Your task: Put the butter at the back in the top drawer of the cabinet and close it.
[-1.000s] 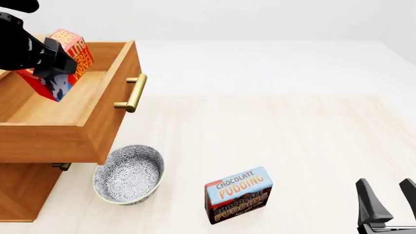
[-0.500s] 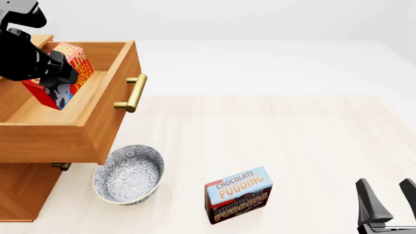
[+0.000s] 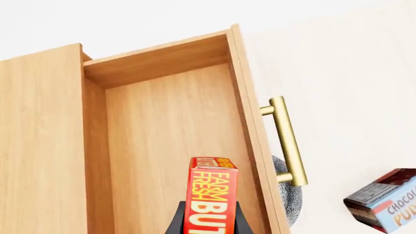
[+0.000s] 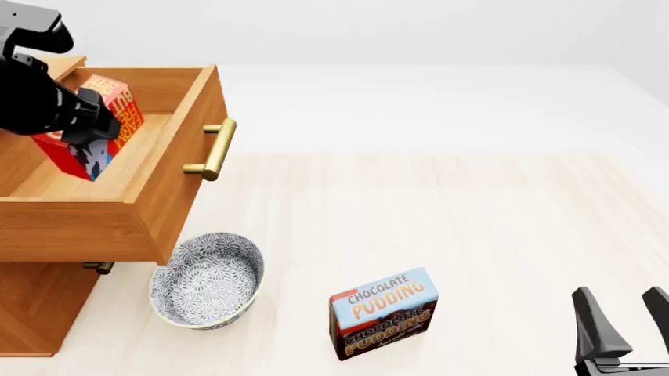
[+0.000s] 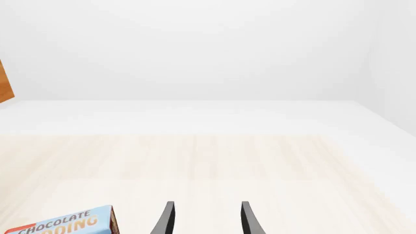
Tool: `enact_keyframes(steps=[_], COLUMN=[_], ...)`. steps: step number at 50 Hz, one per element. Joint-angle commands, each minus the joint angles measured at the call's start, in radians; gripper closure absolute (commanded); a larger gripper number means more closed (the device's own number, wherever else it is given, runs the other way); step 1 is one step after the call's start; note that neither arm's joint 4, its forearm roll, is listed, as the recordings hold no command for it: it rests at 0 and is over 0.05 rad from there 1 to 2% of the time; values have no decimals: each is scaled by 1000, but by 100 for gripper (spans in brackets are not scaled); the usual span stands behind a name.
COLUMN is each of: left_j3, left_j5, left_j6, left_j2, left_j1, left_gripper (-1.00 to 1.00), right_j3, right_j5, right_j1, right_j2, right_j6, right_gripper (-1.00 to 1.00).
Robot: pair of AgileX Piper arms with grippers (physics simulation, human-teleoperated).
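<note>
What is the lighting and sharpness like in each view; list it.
Front view: flat even light, soft shadow under the bowl, all sharp. Left wrist view: butter lettering crisp, no glare. Right wrist view: white backdrop washed out, no blur.

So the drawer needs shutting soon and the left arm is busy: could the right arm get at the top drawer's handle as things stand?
Probably yes, though far off: the right gripper sits at the table's opposite near corner, fingers open. The brass handle is exposed, with bare table between; the pudding box and bowl lie nearer the camera.

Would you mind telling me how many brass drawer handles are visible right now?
2: one on the open top drawer; another peeks out beneath it, beside the bowl. A third may be hidden below.
</note>
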Motion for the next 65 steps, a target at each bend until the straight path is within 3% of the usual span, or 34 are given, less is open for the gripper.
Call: enact_keyframes(steps=[1, 65], left_j3=[2, 61], left_j5=[-11, -88], left_j6=[20, 17], left_j2=[-2, 70], left_j1=[15, 41], left_gripper=[100, 100], right_j3=[0, 0], right_j5=[0, 0], right_j1=[0, 0], right_j2=[0, 0], right_j6=[0, 0], right_gripper=[-100, -100])
